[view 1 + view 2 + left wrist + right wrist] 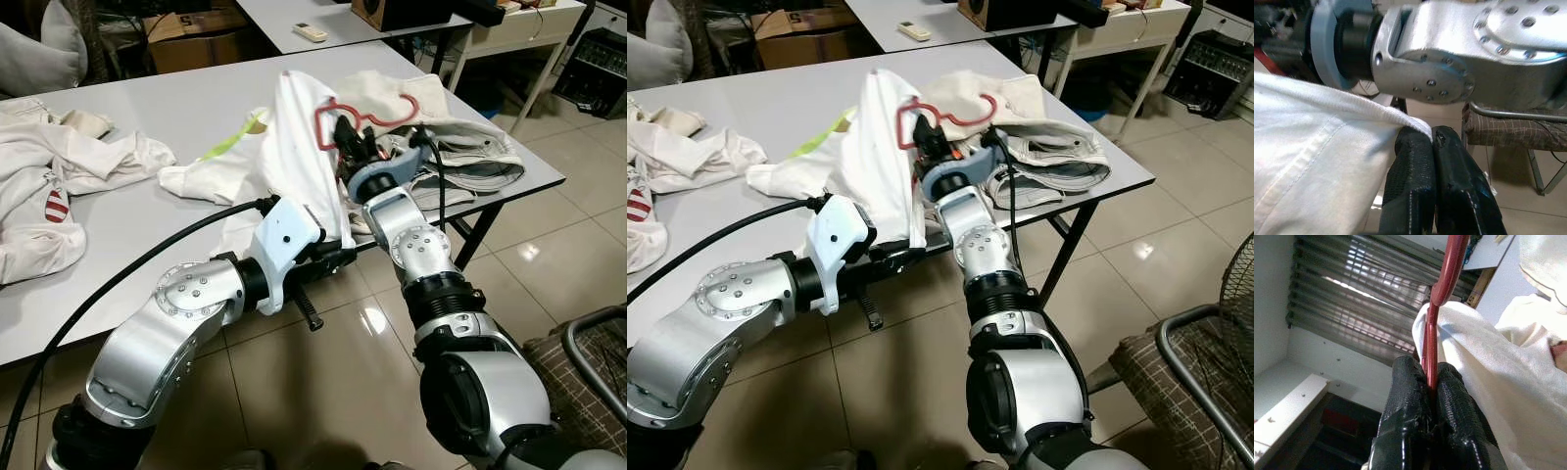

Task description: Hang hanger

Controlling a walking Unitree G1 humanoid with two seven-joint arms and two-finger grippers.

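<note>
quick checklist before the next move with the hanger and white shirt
1. Right tool shut on the red hanger: ok.
2. Left tool pinching the white shirt hem: ok.
3. Shirt draped over the hanger: ok, how well seated cannot tell.
4. Shirt lifted off the grey table: not ok, part trails on it.
5. Other clothes free of the hanger: cannot tell.
6. Rail or hook to hang on: cannot tell.

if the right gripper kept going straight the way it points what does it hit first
Probably the pile of cream clothes on the table beyond it. The right gripper, shut on the red hanger, points up and away, so depth is unclear.
</note>
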